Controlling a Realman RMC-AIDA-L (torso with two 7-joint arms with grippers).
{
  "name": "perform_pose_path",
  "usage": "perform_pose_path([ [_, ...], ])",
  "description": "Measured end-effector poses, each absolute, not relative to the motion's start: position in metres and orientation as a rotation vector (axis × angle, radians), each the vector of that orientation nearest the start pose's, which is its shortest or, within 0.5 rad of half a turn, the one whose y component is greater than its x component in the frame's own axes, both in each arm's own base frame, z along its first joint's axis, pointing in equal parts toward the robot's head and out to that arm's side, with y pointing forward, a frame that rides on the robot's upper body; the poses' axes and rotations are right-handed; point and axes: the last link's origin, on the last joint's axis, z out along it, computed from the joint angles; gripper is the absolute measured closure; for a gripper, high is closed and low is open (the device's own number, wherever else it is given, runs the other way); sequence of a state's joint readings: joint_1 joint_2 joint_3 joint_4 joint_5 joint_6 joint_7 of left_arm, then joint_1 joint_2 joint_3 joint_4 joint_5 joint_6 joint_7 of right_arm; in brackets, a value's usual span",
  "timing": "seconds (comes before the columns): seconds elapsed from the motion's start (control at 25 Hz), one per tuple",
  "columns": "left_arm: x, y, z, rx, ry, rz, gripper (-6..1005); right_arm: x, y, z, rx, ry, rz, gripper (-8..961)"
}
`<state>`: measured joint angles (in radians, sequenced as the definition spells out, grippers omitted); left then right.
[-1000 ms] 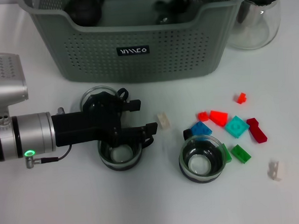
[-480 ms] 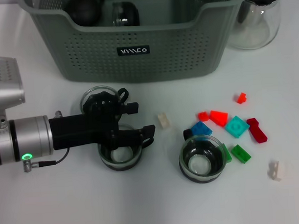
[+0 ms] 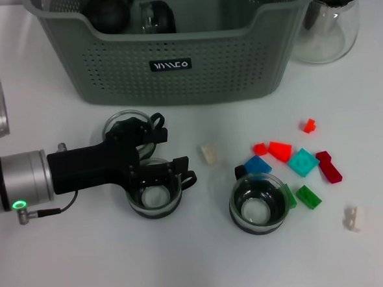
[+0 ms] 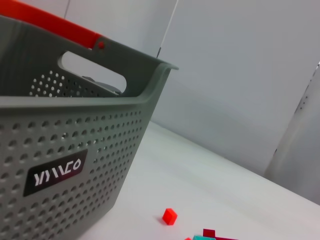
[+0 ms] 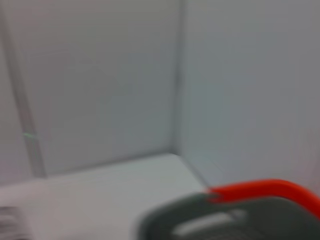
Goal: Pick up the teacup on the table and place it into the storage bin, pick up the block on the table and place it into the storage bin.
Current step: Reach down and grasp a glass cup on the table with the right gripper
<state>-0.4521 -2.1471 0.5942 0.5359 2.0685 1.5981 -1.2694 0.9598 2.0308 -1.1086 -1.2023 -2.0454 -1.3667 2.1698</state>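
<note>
Fingers of my left gripper stand apart over the two left teacups, blocks scattered to the right, the storage bin waiting beyond.

The storage bin is matt grey-green plastic with perforated walls and a smooth rolled rim. In front of it, the teacups are glossy clear glass. The blocks look like smooth, shiny plastic.
</note>
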Motion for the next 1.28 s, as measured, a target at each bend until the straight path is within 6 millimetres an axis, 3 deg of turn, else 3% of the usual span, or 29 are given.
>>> perform_pose_path([
  [0.2, -0.282, 0.280, -0.037, -2.726, -0.764, -0.833, 173, 0.040, 0.398, 0.062, -2.920, 0.245, 0.576, 90],
  [0.44, -0.282, 0.280, -0.034, -2.737, -0.745, -0.825, 173, 0.082, 0.371, 0.071, -3.060, 0.207, 0.493, 94],
  [0.68, -0.282, 0.282, -0.031, -2.739, -0.729, -0.817, 173, 0.115, 0.353, 0.070, -3.177, 0.247, 0.295, 96],
  [0.96, -0.282, 0.282, -0.031, -2.737, -0.717, -0.809, 173, 0.134, 0.337, 0.041, -3.315, 0.266, -0.030, 96],
  [1.16, -0.284, 0.283, -0.031, -2.728, -0.719, -0.798, 173, 0.131, 0.325, 0.006, -3.382, 0.177, -0.320, 97],
  [1.28, -0.284, 0.283, -0.033, -2.727, -0.717, -0.798, 173, 0.128, 0.323, -0.006, -3.385, 0.124, -0.411, 97],
])
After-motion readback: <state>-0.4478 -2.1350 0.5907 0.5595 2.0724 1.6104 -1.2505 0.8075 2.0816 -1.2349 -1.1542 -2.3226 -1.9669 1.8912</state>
